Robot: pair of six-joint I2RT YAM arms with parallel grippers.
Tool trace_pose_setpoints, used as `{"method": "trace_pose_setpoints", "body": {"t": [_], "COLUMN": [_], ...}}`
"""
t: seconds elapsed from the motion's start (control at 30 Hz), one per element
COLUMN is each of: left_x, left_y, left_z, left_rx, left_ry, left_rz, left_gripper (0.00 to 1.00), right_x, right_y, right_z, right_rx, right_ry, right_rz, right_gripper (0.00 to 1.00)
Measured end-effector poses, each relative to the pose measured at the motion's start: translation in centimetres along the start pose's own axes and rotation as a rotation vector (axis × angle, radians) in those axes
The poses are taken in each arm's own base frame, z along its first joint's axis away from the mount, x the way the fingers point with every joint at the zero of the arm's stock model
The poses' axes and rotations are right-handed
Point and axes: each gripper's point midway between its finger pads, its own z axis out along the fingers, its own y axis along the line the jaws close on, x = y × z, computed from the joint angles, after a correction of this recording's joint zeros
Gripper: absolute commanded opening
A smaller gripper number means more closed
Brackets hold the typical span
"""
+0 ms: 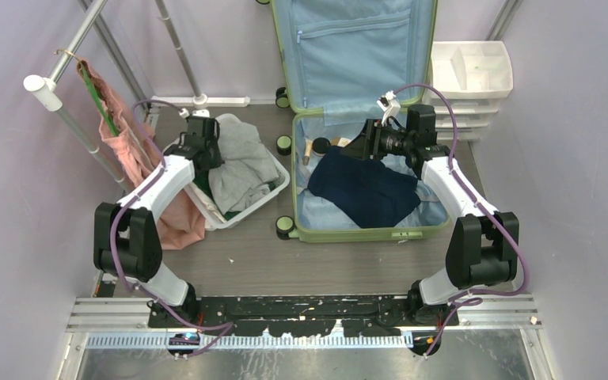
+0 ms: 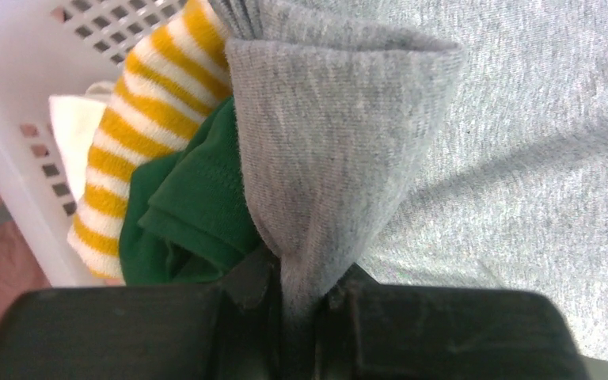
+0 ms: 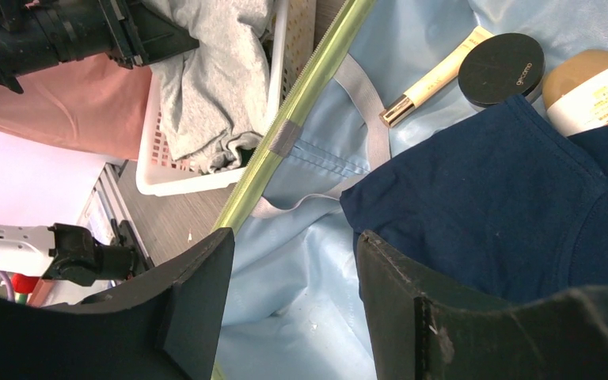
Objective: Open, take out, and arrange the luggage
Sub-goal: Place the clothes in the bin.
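We show the luggage (image 1: 364, 233) open at mid-table, lid propped upright behind: opening is done, and unpacking, we judge, is partway. The left gripper (image 2: 297, 285) is clamped on a fold of grey garment (image 2: 340, 158) over the white basket (image 2: 16, 95), which holds other clothes; the right gripper (image 3: 293, 261) hangs with jaws apart, empty, above the lining beside a navy garment (image 3: 507, 206). That garment, a black compact (image 3: 500, 69), a tube (image 3: 435, 79) and a bottle (image 3: 594, 91) are left to take out and arrange.

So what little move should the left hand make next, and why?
Probably open and let go: the left hand is pinched shut on a fold of the grey garment, which already lies in the white basket over a striped cloth and a green cloth.
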Motion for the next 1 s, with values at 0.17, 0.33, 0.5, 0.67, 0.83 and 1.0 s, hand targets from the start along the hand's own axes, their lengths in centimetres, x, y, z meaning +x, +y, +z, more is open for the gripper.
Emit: {"method": "trace_pose_setpoints", "body": {"t": [0.17, 0.33, 0.5, 0.67, 0.83, 1.0], "left_x": [0.3, -0.1, -1.2, -5.0, -8.5, -9.5], "left_y": [1.1, 1.9, 2.6, 2.4, 1.6, 0.0], "left_z": [-0.7, -1.6, -3.0, -7.0, -12.6, -14.3], "left_rx": [-0.041, -0.09, -0.133, -0.082, 0.047, 0.159], "left_ry": [-0.015, -0.037, -0.024, -0.102, -0.203, -0.218], "left_rz": [-0.098, -0.185, -0.239, -0.273, -0.255, -0.194], "left_gripper": [0.02, 0.59, 0.77, 0.68, 0.4, 0.21], "right_x": [0.0, 0.0, 0.0, 0.1, 0.1, 0.2], "right_y": [0.1, 0.1, 0.1, 0.2, 0.2, 0.0], "right_z": [0.0, 0.0, 0.0, 0.1, 0.1, 0.2], "right_rx": [-0.002, -0.003, -0.003, -0.005, -0.006, -0.005], "right_ry": [0.001, 0.002, 0.002, 0.003, 0.004, 0.008], "right_rz": [0.0, -0.001, -0.001, -0.002, -0.002, 0.003], "right_gripper": [0.64, 0.64, 0.64, 0.65, 0.65, 0.65]}}
